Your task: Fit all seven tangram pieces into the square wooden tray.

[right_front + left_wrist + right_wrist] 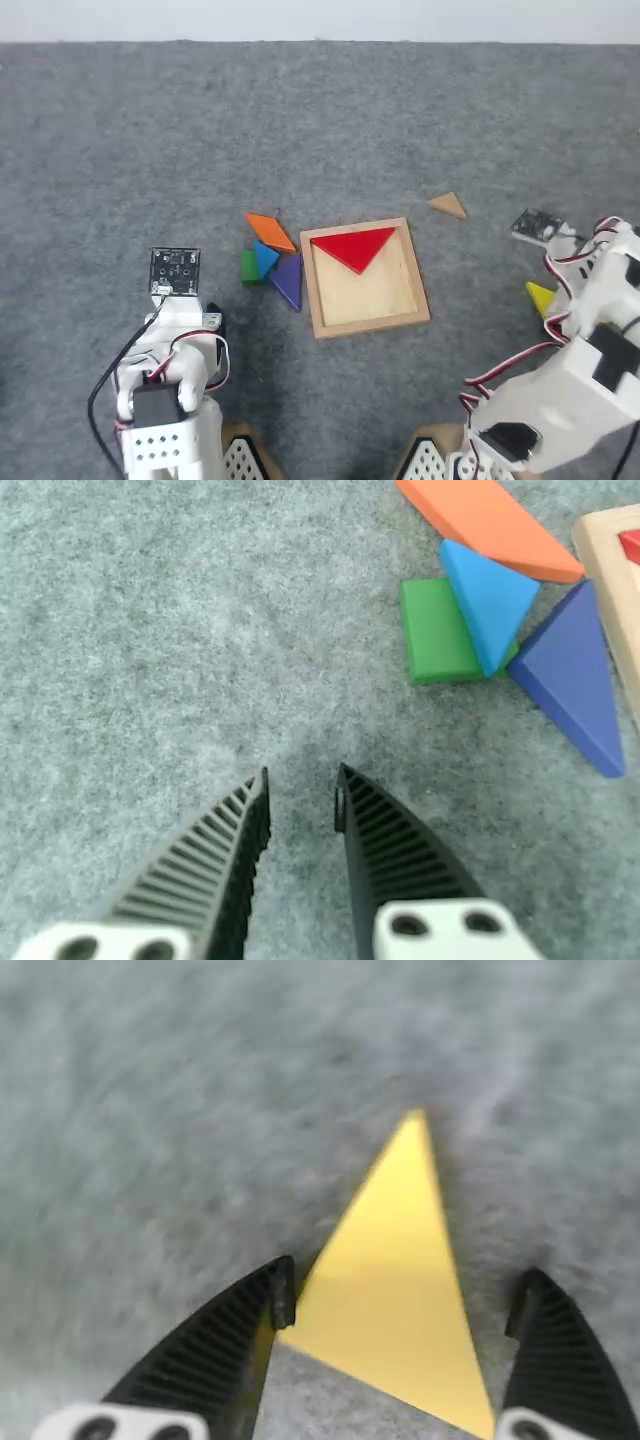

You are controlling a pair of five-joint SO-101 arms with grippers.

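My right gripper [405, 1275], spread wide, straddles the yellow triangle [395, 1250], apex pointing away from me; left gripper [300, 773] parted, empty. High view: red triangle [352, 246] along the far edge of the tray [370, 323].

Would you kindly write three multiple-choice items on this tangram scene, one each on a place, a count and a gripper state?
1. Where is the red triangle? A in the wooden tray; B outside it, left; C outside it, right.
2. How many pieces lie in the tray? A none; B one; C three.
3. How is the right gripper? A shut; B open astride the yellow triangle; C open over the tray.
Key: 1 A, it sits within the rim. 2 B, red alone is inside. 3 B, its fingers flank the yellow piece.
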